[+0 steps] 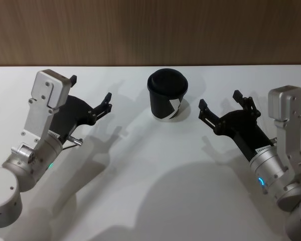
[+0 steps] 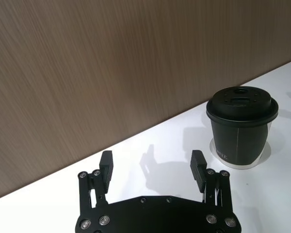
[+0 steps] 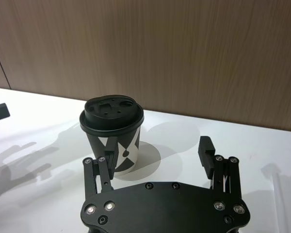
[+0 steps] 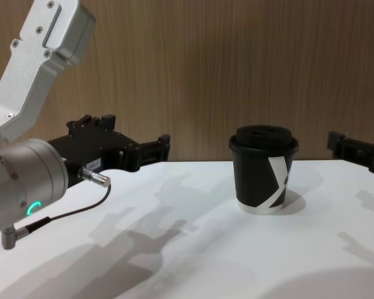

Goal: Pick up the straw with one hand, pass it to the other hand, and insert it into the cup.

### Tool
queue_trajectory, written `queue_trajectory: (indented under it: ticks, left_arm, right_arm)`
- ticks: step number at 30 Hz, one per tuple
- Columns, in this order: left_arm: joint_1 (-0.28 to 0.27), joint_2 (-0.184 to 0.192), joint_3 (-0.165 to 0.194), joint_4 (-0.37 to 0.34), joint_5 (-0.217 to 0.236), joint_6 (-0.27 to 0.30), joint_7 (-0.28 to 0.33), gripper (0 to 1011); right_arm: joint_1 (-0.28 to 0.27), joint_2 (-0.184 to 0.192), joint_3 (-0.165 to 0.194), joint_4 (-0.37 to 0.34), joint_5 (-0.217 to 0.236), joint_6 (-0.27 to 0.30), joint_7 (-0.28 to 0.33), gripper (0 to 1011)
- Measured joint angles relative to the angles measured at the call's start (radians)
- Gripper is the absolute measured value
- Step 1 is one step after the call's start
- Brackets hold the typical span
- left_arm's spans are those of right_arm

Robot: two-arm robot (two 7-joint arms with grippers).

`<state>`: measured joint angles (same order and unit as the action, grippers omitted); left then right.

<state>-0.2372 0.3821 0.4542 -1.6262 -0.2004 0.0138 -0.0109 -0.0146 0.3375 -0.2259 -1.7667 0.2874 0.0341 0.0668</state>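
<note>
Black cup (image 1: 166, 98) stands upright, lid on, on the white table (image 1: 140, 181) near the wood wall (image 1: 150, 30). Left gripper (image 1: 90, 88) hovers to its left, fingers spread, holding nothing. Right gripper (image 1: 219, 99) sits to its right, likewise spread and empty. Neither touches the cup.

The cup (image 1: 168, 103) is black with white crossing bands and a white base rim; its domed lid (image 1: 166, 83) is black. The left pincer (image 1: 91, 88) and right pincer (image 1: 219, 99) are black. The left arm (image 1: 42, 108) and right arm (image 1: 287, 125) are silver. The left ring light (image 4: 31, 208) glows green, the right ring light (image 1: 261, 182) blue. The table (image 1: 150, 196) is white, the wall (image 1: 150, 30) brown wood-grain.
</note>
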Motion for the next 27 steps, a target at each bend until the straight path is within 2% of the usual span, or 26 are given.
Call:
queue_trajectory:
  ticks: [27]
  left_arm:
    - [0.000,0.000,0.000,0.000,0.000,0.000,0.000,1003]
  right_arm:
    - [0.000,0.000,0.000,0.000,0.000,0.000,0.000,1001]
